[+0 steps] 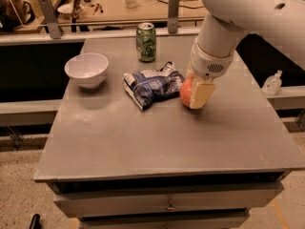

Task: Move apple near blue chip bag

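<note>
The orange-red apple (186,92) sits low at the grey table (143,137), just right of the blue chip bag (153,85), almost touching it. My gripper (195,95) reaches down from the white arm at the upper right and its tan fingers (202,93) are opening at the apple, hiding its right side. The wrinkly dark blue and white bag lies flat near the table's middle.
A white bowl (86,69) stands at the table's left. A green can (146,42) stands behind the bag. A workbench with clutter runs along the back. A small bottle (272,83) sits on a ledge to the right.
</note>
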Tool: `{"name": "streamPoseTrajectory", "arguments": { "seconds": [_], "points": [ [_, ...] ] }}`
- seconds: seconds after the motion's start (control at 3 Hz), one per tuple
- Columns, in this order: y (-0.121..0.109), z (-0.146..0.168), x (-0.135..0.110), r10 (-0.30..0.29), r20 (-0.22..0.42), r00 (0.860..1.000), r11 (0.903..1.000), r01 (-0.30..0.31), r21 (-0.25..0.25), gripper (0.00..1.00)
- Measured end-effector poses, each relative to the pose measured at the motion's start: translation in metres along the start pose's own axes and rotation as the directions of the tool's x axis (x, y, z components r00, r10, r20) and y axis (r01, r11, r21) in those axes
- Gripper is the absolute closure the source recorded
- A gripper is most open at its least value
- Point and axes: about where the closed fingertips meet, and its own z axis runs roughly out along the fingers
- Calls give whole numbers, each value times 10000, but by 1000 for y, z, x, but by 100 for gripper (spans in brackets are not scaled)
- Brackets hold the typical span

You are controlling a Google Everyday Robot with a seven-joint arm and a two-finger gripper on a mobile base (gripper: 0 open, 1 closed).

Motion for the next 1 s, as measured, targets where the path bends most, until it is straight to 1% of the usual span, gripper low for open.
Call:
{"name": "streamPoseTrajectory", "arguments": {
  "seconds": [0.33, 0.67, 1.0],
  "points": [
    [0, 1, -1, -12, 3, 10000, 10000, 12, 5, 0],
    [1, -5, 8, 146, 502, 9986, 9998, -151, 87, 0],
    [5, -18, 35, 494, 1686, 9845, 9972, -580, 464, 0]
  ]
}}
